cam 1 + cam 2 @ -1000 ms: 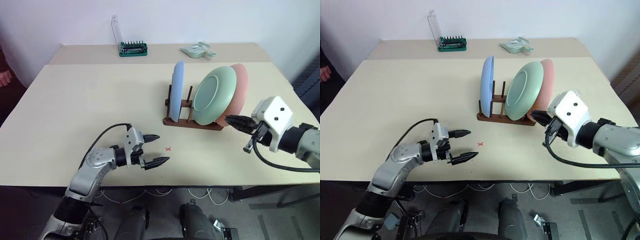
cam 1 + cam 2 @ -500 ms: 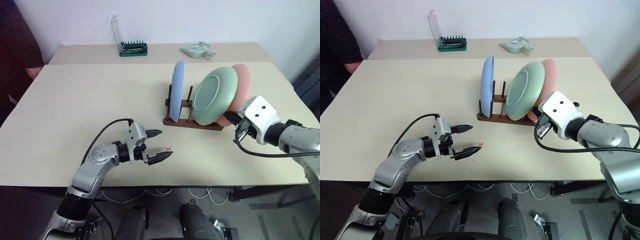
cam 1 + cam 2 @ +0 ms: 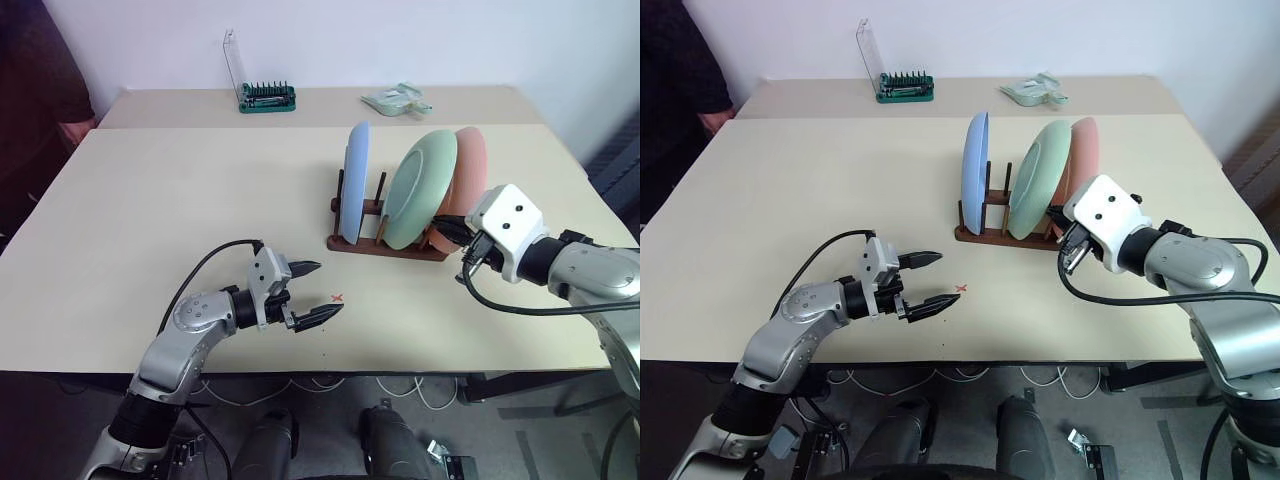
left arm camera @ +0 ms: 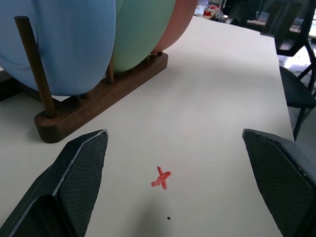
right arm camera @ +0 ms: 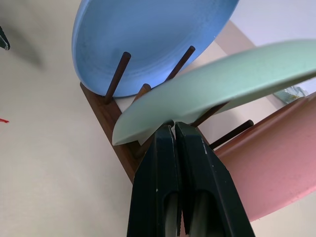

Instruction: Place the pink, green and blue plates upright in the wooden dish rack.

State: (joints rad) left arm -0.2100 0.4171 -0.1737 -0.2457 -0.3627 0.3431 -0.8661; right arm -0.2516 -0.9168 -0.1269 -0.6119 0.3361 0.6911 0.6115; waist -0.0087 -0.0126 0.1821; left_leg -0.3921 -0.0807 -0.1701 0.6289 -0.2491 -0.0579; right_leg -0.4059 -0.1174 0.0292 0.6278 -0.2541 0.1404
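Note:
The wooden dish rack [image 3: 385, 246] stands right of the table's middle. The blue plate [image 3: 355, 180] stands upright at its left end. The green plate [image 3: 421, 190] stands beside it, tilted slightly right. The pink plate [image 3: 470, 172] stands close behind the green one at the rack's right end. My right gripper [image 5: 174, 126] is shut, and its tips touch the green plate's lower rim [image 5: 148, 129] from the right. My left gripper [image 3: 328, 288] hangs open and empty over the table near the front edge, left of the rack, with its fingers [image 4: 81, 177] wide apart.
A small red cross [image 3: 338, 297] is marked on the table beside the left gripper. A green bit case [image 3: 266, 96] with a clear lid and a pale green object [image 3: 397, 99] lie at the back. A person [image 3: 40, 90] stands at the table's left edge.
My right gripper has moved left to the rack. The green and pink plates have tipped from a rightward lean to nearly upright. The person has stepped closer at the left.

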